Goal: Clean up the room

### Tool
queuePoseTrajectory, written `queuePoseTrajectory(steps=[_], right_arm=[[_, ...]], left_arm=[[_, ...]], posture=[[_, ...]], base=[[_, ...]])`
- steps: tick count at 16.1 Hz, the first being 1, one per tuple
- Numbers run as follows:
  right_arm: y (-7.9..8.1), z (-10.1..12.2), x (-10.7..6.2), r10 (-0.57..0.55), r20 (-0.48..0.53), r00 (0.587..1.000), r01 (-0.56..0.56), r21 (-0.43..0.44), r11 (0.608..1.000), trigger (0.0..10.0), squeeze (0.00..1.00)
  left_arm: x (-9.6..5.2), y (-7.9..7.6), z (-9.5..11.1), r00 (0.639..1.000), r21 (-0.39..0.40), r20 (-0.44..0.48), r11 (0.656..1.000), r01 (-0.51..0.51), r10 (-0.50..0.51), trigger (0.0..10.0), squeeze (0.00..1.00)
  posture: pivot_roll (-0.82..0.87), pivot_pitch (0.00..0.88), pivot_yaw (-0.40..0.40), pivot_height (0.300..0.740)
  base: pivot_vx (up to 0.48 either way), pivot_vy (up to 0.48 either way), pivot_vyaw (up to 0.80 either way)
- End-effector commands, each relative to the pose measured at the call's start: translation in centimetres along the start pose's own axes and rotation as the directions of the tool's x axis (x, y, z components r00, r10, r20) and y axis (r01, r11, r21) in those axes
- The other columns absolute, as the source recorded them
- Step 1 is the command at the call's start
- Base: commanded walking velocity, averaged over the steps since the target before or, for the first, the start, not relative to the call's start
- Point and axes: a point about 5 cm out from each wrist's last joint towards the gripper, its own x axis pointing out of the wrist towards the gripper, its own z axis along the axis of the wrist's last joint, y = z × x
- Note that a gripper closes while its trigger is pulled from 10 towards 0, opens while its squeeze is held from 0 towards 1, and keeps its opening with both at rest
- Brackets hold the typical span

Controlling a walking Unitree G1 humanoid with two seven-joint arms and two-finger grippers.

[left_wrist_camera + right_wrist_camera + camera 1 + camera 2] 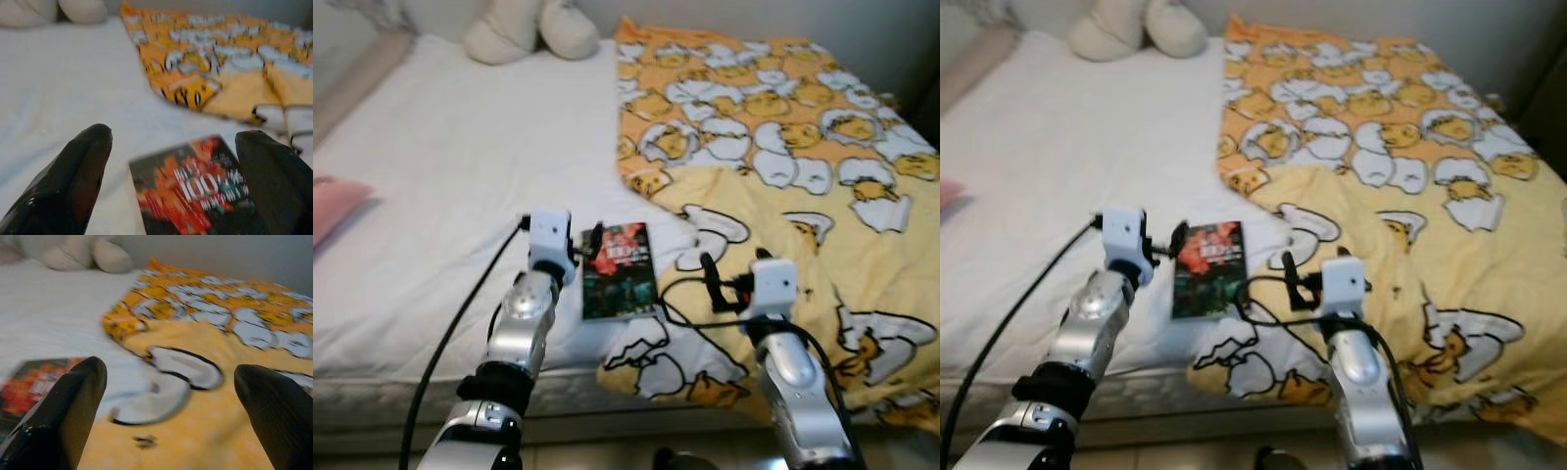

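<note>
1. Judging the step as picking up the book point(617, 271): lies flat on the bed point(460, 176) near the front edge, at 3 o'clock of the left gripper point(592, 240), fingers spread apart.
2. Best to slide one finger under the thin edge, then pinch.
3. Glossy dark cover, stiff and flat; white sheet soft, yielding.
4. At 3 o'clock of the book, a rumpled yellow blanket point(783, 166); right gripper point(708, 279) above it, fingers wide apart.

A wide bed point(460, 157) with a white sheet takes up most of the space, its mattress edge running along the near side. Two cream plush cushions point(530, 29) sit together at the far end by the wall, and a pink pillow point(333, 206) lies at the bed's left edge.
</note>
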Motion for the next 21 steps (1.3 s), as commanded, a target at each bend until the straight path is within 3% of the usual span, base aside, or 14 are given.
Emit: queuePoseTrajectory(steps=[1, 5, 6, 9, 13, 17, 21], right_arm=[[-0.4, 0.3, -0.1, -0.005, 0.008, 1.000, 0.005, 0.007, 1.000, 10.0, 0.00], [0.3, 0.3, -1.4, 0.044, -0.011, 0.999, -0.044, -0.009, 0.999, 10.0, 0.00], [0.1, -0.4, -2.8, 0.075, -0.051, 0.996, -0.076, -0.018, 0.997, 10.0, 0.00], [0.8, -1.9, -5.3, 0.230, -0.170, 0.958, -0.226, 0.043, 0.973, 10.0, 0.00], [0.7, -2.7, -7.4, 0.287, -0.262, 0.921, -0.280, 0.063, 0.958, 10.0, 0.00], [0.7, -3.1, -8.3, 0.314, -0.310, 0.897, -0.305, 0.080, 0.949, 10.0, 0.00], [1.0, -3.1, -8.5, 0.325, -0.320, 0.890, -0.315, 0.086, 0.945, 10.0, 0.00]], left_arm=[[0.4, 0.3, -0.1, 0.999, -0.002, -0.038, 1.000, -0.019, 0.019, 10.0, 0.00], [1.3, 0.3, -1.8, 0.983, -0.098, -0.185, 0.995, -0.019, 0.001, 10.0, 0.00], [1.6, 0.0, -2.1, 0.974, -0.120, -0.225, 0.992, -0.043, 0.015, 10.0, 0.00], [1.6, -1.8, -2.8, 0.966, -0.169, -0.254, 0.986, 0.002, -0.046, 10.0, 0.00], [1.3, -3.1, -3.7, 0.956, -0.213, -0.280, 0.977, 0.028, -0.088, 10.0, 0.00], [0.8, -3.2, -4.7, 0.948, -0.097, -0.313, 0.995, 0.026, -0.055, 10.0, 0.00], [0.4, -3.1, -5.3, 0.944, -0.086, -0.329, 0.996, 0.000, -0.028, 10.0, 0.00]], posture=[[0.00, 0.000, -0.025, 0.736], [-0.05, 0.009, -0.048, 0.736], [-0.08, 0.030, -0.060, 0.736], [-0.13, 0.076, -0.067, 0.736], [-0.14, 0.110, -0.090, 0.736], [-0.14, 0.119, -0.098, 0.736], [-0.14, 0.121, -0.094, 0.736]], base=[[0.000, 0.000, 0.00], [0.000, 0.000, 0.00], [0.000, 0.000, 0.00], [0.000, 0.000, 0.00], [0.000, 0.000, 0.00], [0.000, 0.000, 0.00], [0.000, 0.000, 0.00]])
